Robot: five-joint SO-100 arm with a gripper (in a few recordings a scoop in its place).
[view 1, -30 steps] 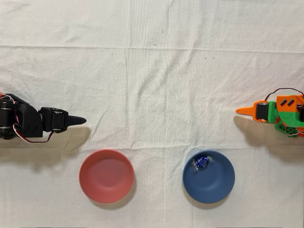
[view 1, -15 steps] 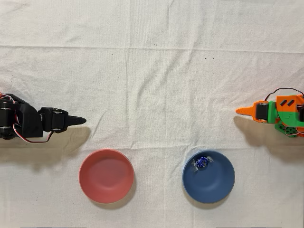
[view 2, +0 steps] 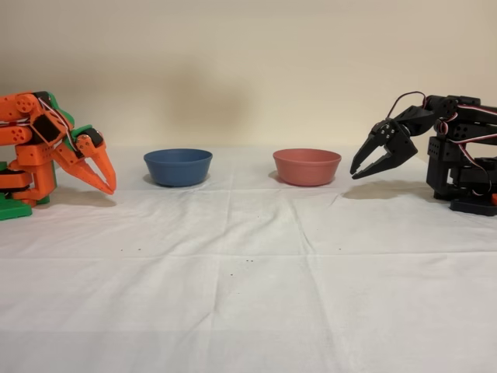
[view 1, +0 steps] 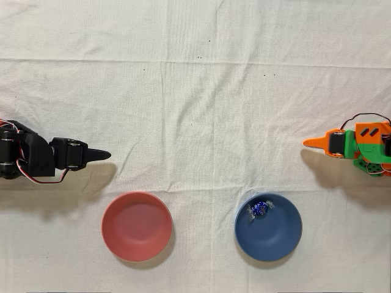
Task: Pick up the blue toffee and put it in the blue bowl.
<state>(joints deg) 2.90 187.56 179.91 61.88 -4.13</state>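
Note:
The blue toffee [view 1: 259, 209], a tiny shiny blue candy with clear twisted ends, lies inside the blue bowl [view 1: 282, 239], near its upper left wall in the overhead view. My orange gripper [view 1: 307, 143] is folded back at the right edge, well away from the bowl, above and to the right of it. Its fingers meet at the tip with nothing between them. In the fixed view the gripper [view 2: 110, 186] hangs low at the left, a short way from the blue bowl [view 2: 178, 167].
A pink bowl [view 1: 136, 226] of the same size sits left of the blue one in the overhead view. The black arm [view 1: 61, 155] stands idle at the left edge. A white cloth covers the table.

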